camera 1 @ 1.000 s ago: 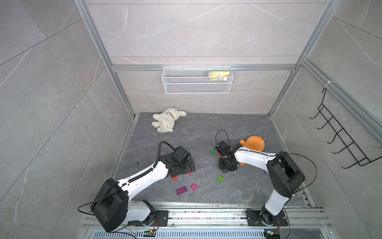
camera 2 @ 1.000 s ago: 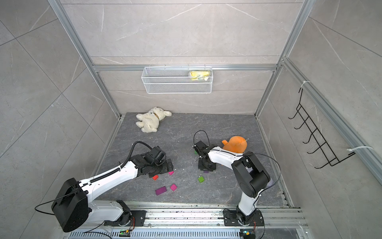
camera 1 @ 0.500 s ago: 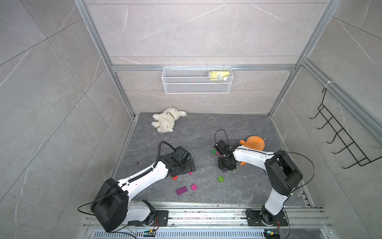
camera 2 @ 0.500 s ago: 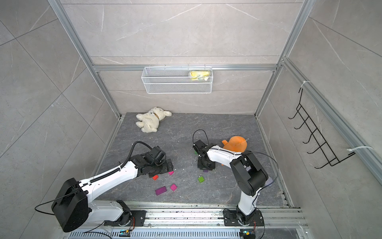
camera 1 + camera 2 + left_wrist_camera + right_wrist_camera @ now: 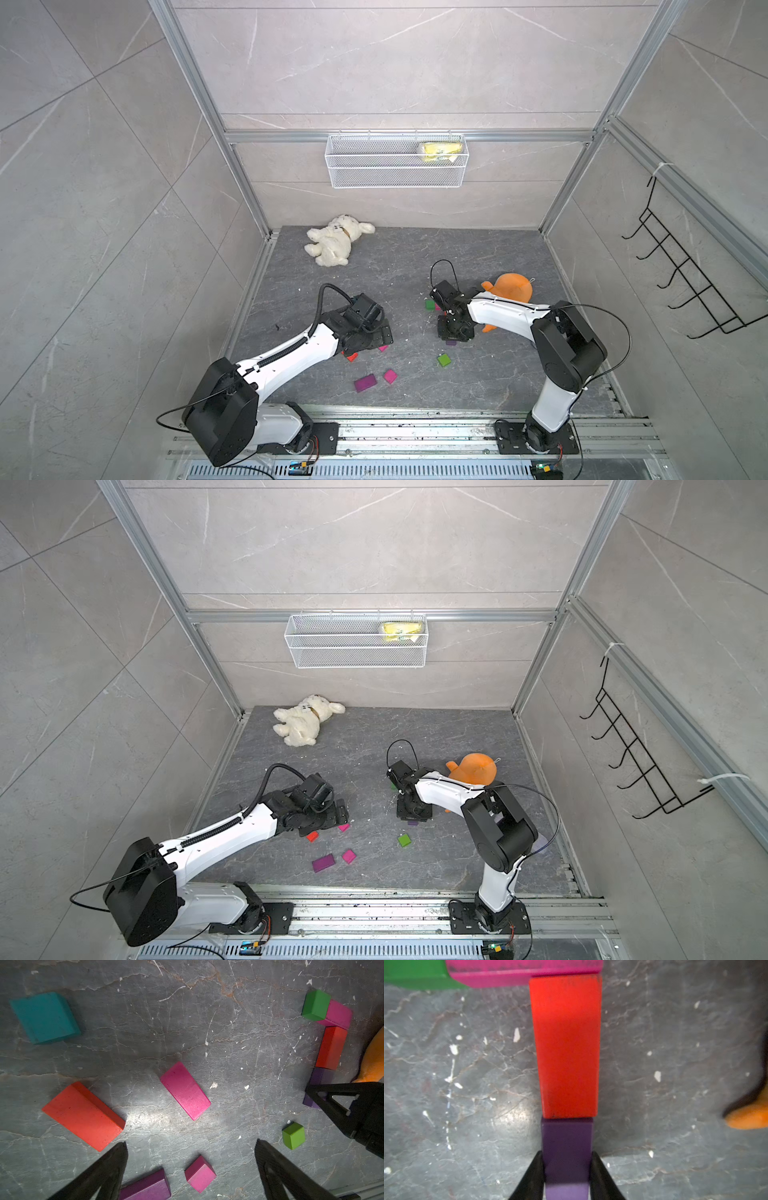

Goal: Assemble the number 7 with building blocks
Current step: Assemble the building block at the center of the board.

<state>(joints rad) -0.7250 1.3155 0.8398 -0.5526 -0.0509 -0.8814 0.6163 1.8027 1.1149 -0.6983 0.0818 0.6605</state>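
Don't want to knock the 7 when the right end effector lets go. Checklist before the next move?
1. Grip: right end effector shut on purple block: ok.
2. Column: purple block butts red block end to end, in line: ok.
3. Bar: red block meets magenta block, with green block beside it: ok.
4. Seating: purple block flat on the table: cannot tell.
5. Other arm: left end effector open, by loose blocks, apart from the purple block: ok.
6. Clutter: orange plush toy near red block, not touching: ok.
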